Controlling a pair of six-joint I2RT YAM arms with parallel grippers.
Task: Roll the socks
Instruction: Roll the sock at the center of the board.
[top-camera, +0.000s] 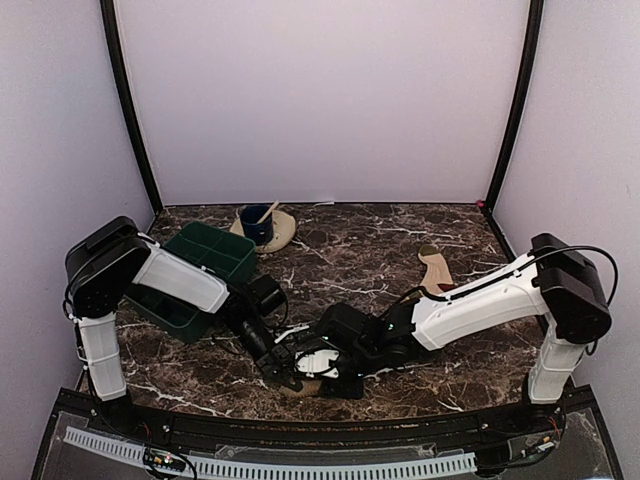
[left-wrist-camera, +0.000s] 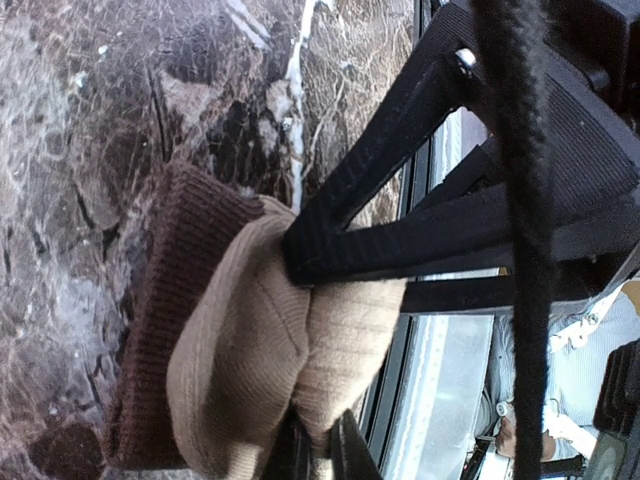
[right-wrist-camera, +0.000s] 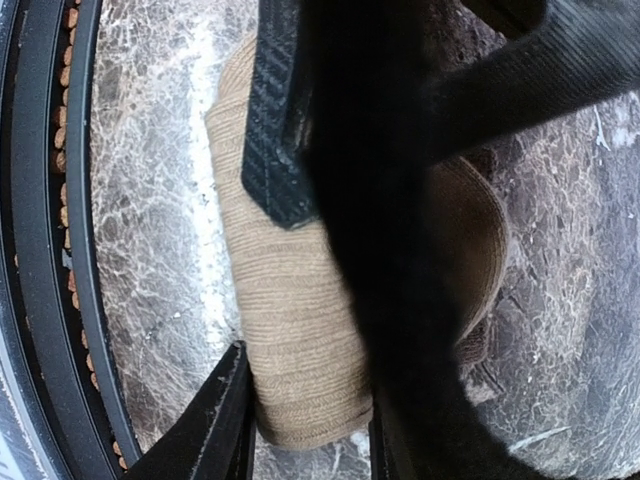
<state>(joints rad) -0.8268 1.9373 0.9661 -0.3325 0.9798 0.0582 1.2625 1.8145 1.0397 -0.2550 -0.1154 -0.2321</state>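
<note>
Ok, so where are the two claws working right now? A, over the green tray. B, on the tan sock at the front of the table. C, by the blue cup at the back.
B: the left claw and right claw meet at the tan sock near the front edge, away from the green tray and the blue cup.

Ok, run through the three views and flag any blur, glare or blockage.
Top external: even light, sharp, but the tan sock is mostly hidden. Left wrist: sock sharp, a blurred black cable crosses close to the lens, bright washed-out strip at right. Right wrist: a large out-of-focus dark shape blocks the middle; the marble table glares pale at left.
</note>
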